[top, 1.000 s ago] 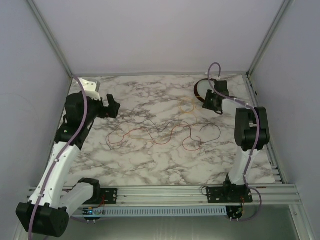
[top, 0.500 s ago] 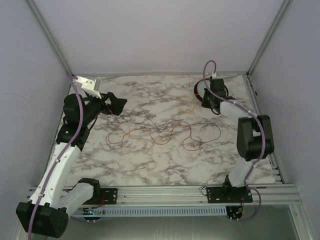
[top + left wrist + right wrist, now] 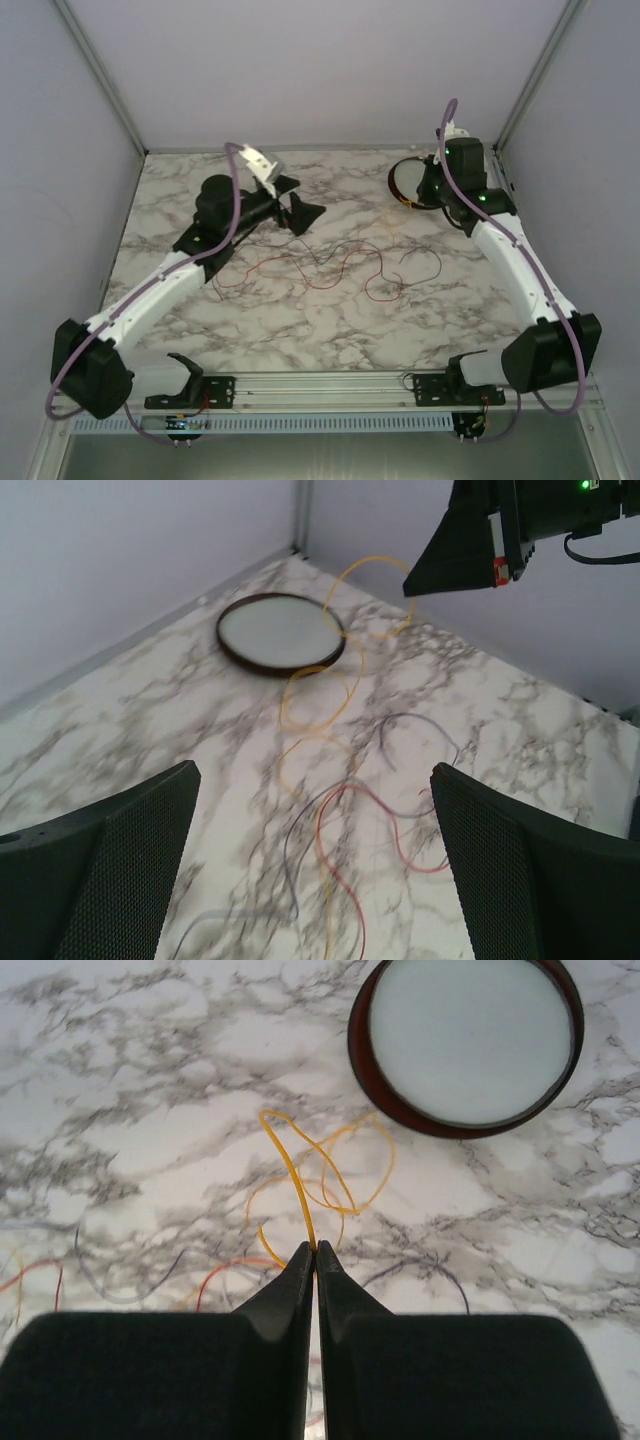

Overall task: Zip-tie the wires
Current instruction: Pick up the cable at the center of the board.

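Observation:
The wires [image 3: 330, 268] lie tangled on the marble table in red, dark and yellow strands. My right gripper [image 3: 315, 1248] is shut on a yellow wire [image 3: 298, 1182], which rises from its loops on the table into the fingertips. In the top view the right gripper [image 3: 428, 192] hangs beside the round dish. My left gripper [image 3: 315, 880] is open wide above the red and dark strands [image 3: 335, 820] with nothing between its fingers. It hovers left of the tangle's middle [image 3: 300, 203]. The left wrist view shows the right gripper [image 3: 415, 580] with the yellow strand hanging from it.
A dark-rimmed round white dish [image 3: 357, 1055] sits at the table's back right corner [image 3: 393, 180], well below the right gripper. Grey walls and metal frame posts [image 3: 520, 90] bound the table. An aluminium rail [image 3: 330, 385] runs along the near edge.
The right gripper shut on the yellow wire and rose toward the back right as its arm stretched out. The left arm swung right and forward, bringing its open gripper over the wires.

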Robot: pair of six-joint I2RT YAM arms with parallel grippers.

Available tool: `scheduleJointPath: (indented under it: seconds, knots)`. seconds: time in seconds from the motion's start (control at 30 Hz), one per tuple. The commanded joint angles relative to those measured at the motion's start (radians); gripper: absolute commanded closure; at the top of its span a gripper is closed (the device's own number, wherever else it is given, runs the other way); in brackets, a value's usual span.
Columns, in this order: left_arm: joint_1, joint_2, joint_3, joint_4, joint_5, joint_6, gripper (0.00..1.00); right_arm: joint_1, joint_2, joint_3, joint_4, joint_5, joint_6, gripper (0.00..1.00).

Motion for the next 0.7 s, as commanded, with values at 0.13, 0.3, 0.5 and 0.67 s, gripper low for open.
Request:
scheduleJointPath:
  seconds: [0.13,0.3,0.5,0.67]
  knots:
    - [-0.142,0.272,0.27,0.205,0.107,0.057,0.0,0.007,-0.131,0.139,-0.327,-0.09,-0.178,1.0]
    - [-0.187,0.437,0.472,0.184,0.135,0.105,0.0,0.006,-0.151,0.184,-0.445,-0.184,-0.221,1.0]
    - [-0.237,0.61,0.687,0.028,0.188,0.194,0.01,0.007,-0.213,0.194,-0.475,-0.228,-0.254,1.0]
    - [-0.263,0.701,0.789,-0.058,0.271,0.232,0.09,0.008,-0.237,0.223,-0.494,-0.231,-0.267,1.0]
